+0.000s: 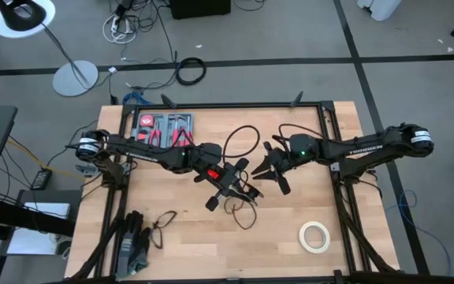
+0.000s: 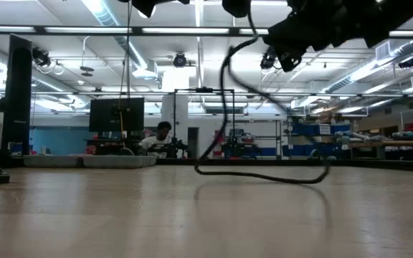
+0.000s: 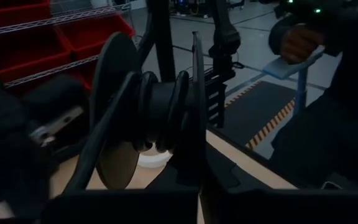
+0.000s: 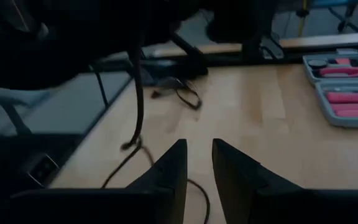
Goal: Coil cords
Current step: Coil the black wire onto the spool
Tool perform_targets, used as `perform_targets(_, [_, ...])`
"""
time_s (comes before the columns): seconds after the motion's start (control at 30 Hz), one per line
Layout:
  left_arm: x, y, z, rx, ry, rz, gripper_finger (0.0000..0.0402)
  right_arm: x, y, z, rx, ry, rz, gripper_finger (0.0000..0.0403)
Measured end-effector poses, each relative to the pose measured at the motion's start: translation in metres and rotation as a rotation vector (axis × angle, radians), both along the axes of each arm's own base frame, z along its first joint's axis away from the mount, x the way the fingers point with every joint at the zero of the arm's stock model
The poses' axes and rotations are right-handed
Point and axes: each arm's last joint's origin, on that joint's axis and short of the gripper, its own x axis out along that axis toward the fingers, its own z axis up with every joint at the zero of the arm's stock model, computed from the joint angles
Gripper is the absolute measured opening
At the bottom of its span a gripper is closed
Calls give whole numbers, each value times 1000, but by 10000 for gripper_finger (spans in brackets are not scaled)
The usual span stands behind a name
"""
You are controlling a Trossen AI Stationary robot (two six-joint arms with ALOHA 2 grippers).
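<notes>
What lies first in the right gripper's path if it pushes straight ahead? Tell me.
Probably the cord, hanging just ahead of the right gripper and slightly to one side. Past it sit the left gripper and, on the table, the glasses. Depth is unclear.

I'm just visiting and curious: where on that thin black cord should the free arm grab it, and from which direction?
Probably the cord loop arching free between the arms, approached from the right tool's side. That stretch hangs clear of the table; the end nearer the left tool is already pinched.

Grey bare floor (image 1: 290, 31) lying around the wooden table (image 1: 290, 237); a white floor lamp (image 1: 24, 17) standing beyond it.
</notes>
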Motion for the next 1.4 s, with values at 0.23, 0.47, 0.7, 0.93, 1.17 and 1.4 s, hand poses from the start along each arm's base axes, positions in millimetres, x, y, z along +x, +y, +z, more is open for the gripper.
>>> perform_targets(0.23, [2,5,2,18,-6,82,0,-12,12,-26,114,-109,-31,77])
perform_targets(0.47, [6,15,11,28,-36,161,0,-7,22,-30,141,-111,-11,77])
perform_targets(0.7, [6,17,10,33,-10,170,0,-6,20,-31,134,-94,-32,76])
perform_targets(0.93, [5,15,6,34,33,162,0,-12,7,-36,98,12,-220,75])
perform_targets(1.17, [4,15,2,43,72,172,0,-28,6,-26,50,30,-234,74])
perform_targets(1.4, [4,16,2,46,72,182,0,-42,9,-13,85,3,-190,74])
